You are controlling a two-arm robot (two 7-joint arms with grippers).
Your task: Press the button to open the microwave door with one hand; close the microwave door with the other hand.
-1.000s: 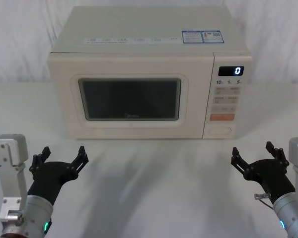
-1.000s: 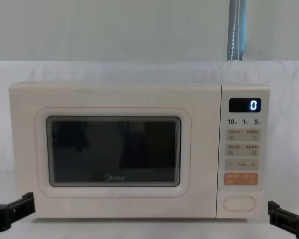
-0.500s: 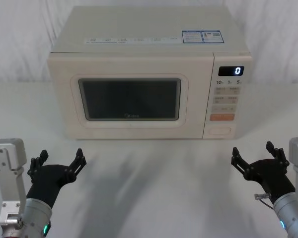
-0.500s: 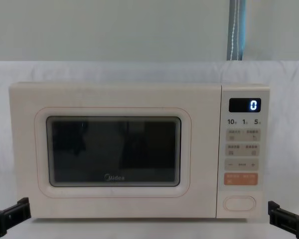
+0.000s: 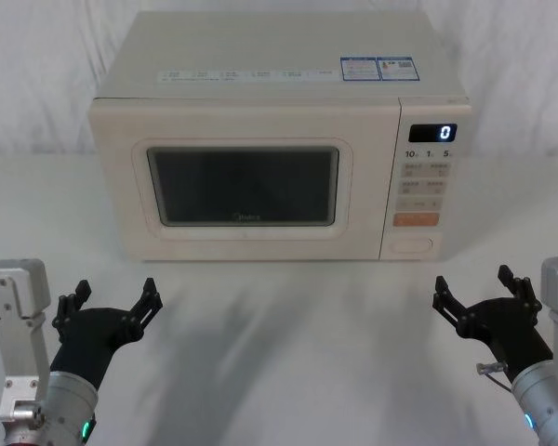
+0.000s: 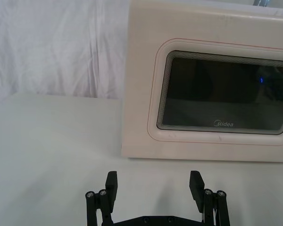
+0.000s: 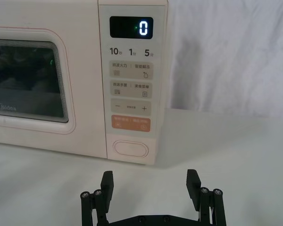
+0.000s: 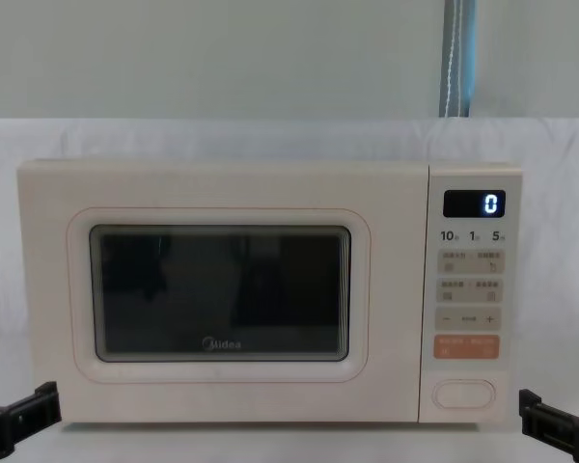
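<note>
Right now your black left claw (image 5: 110, 300) and right claw (image 5: 474, 290) both gape wide above the white tabletop (image 5: 288, 353); the cream "Midea" microwave door (image 5: 244, 186) sits shut, display (image 5: 431, 133) reading "0".

White table (image 5: 288, 344) w/ soft grey shadows across its front. White cloth backdrop (image 6: 56, 52) hangs behind, creased w/ vertical folds, meets table's far edge. Chest view: plain pale grey-green wall (image 8: 212, 58) above cloth's top edge. Thin blue-grey vertical strip (image 8: 458, 58) on wall, upper right, w/ a light cord running down it; lower end goes behind the cloth. Cloth (image 7: 226, 56) also wrinkled on the right side, touching table there.
</note>
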